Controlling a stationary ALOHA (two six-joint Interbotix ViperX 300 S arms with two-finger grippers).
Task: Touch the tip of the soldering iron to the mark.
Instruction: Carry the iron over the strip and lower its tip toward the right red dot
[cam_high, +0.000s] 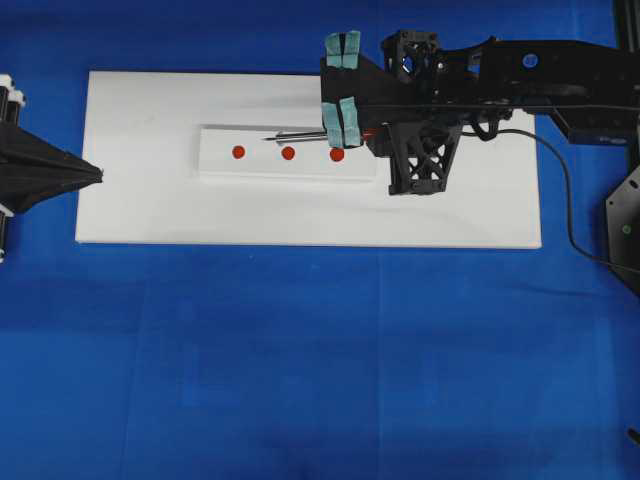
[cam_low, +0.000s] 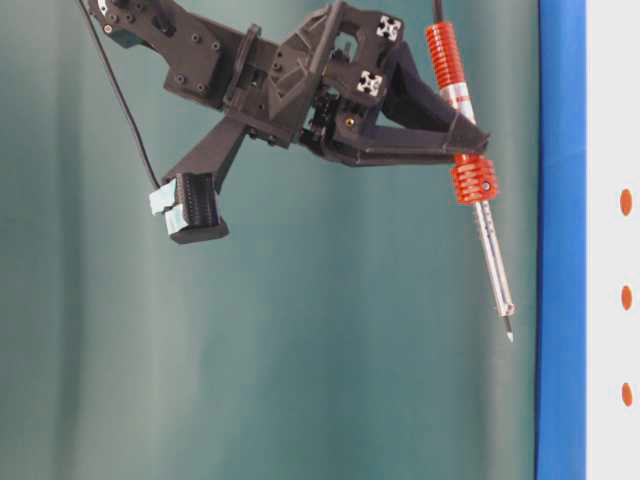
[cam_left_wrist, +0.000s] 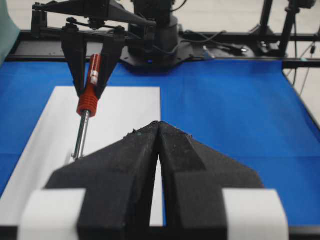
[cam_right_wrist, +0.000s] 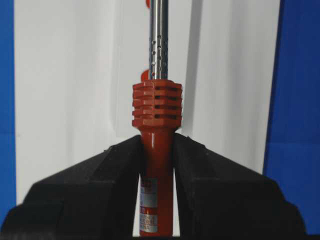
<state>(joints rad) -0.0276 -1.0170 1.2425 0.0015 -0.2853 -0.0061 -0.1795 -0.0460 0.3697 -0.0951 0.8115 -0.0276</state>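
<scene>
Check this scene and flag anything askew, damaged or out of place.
Nothing stands out. The right gripper holds the soldering iron squarely by its handle, tip clear of the white board. The three red marks sit in an even row.

Beneath me lies a flat white rectangular board (cam_high: 160, 200) on a blue cloth-covered table (cam_high: 300, 380); a teal curtain (cam_low: 300, 350) hangs behind.

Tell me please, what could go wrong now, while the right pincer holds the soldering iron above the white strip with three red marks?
1. The soldering iron is tilted and its tip hangs above the white strip, so it may land beside a red mark.
2. The right pincer clamps only the smooth handle; pressing down could make it slip.
3. The black cord trails behind and might pull it sideways.
</scene>
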